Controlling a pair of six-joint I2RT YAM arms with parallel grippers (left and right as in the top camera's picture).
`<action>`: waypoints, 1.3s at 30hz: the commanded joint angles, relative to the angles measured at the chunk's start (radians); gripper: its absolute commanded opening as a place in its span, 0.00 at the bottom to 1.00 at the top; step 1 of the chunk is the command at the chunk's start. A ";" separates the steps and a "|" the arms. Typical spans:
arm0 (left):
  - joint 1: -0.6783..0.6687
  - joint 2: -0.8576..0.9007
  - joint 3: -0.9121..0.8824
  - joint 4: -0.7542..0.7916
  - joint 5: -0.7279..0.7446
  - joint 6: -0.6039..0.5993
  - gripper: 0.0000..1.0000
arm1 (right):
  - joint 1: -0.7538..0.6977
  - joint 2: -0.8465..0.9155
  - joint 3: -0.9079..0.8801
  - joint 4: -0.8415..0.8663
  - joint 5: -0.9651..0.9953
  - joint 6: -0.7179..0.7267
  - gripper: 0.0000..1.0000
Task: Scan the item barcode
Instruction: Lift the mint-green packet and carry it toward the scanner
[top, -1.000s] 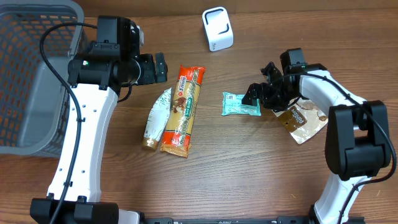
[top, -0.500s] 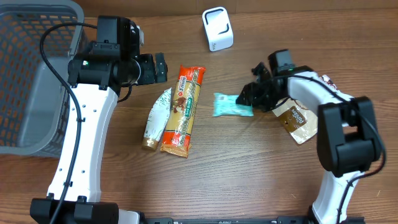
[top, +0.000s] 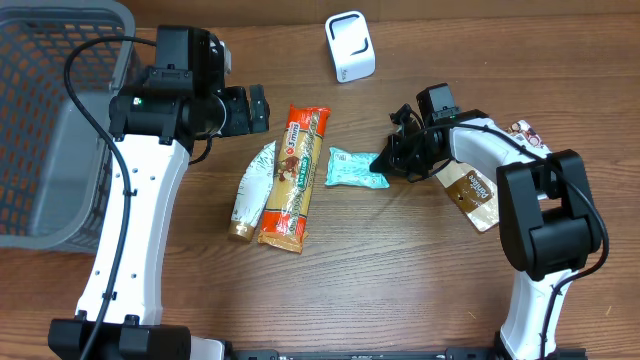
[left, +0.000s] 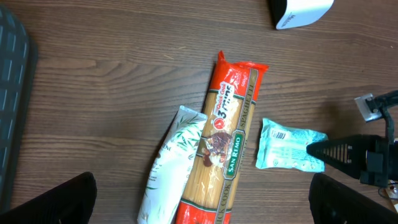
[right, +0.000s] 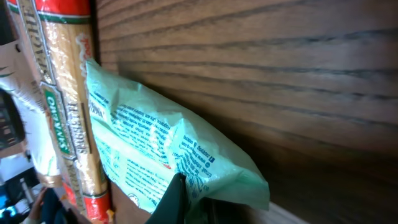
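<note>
— Wood-grain brown surface (top: 380, 290) all round, with packets scattered across it. Where is the item to scan?

— It is the small teal plastic packet (top: 352, 168), lying flat near the middle, just beside the long red-and-orange spaghetti pack (top: 294, 178). The right pincer (top: 385, 162) is closed tight on the packet's right-hand edge, low against the surface.

— Why grip it by the edge?

— My guess is that a flat packet offers nothing else to pinch. An edge hold also leaves the printed face free for the white box-shaped scanner (top: 350, 46), which stands well apart at the far side.

— And the other arm?

— The left pincer (top: 250, 108) hovers with its jaws spread wide and empty, near the spaghetti and the white-and-green pouch (top: 252, 190). It is probably just waiting out of the way, beside the grey mesh basket (top: 100, 12).

— Do the views differ?

— Yes. Overhead gives the whole layout, including the brown pouch (top: 475, 192) beside the right arm. The left wrist view shows the closed fingers meeting the packet's edge. Only the right wrist view comes close enough for the packet's fine print, though I cannot make out a barcode there.
</note>
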 joint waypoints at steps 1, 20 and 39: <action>-0.002 -0.013 0.018 0.000 -0.003 0.016 1.00 | -0.015 -0.012 0.021 -0.010 -0.056 -0.004 0.04; -0.002 -0.013 0.018 0.000 -0.003 0.016 1.00 | -0.032 -0.589 0.035 -0.110 -0.063 -0.110 0.04; -0.002 -0.013 0.018 0.000 -0.003 0.016 1.00 | 0.089 -0.542 0.328 -0.227 0.554 -0.096 0.03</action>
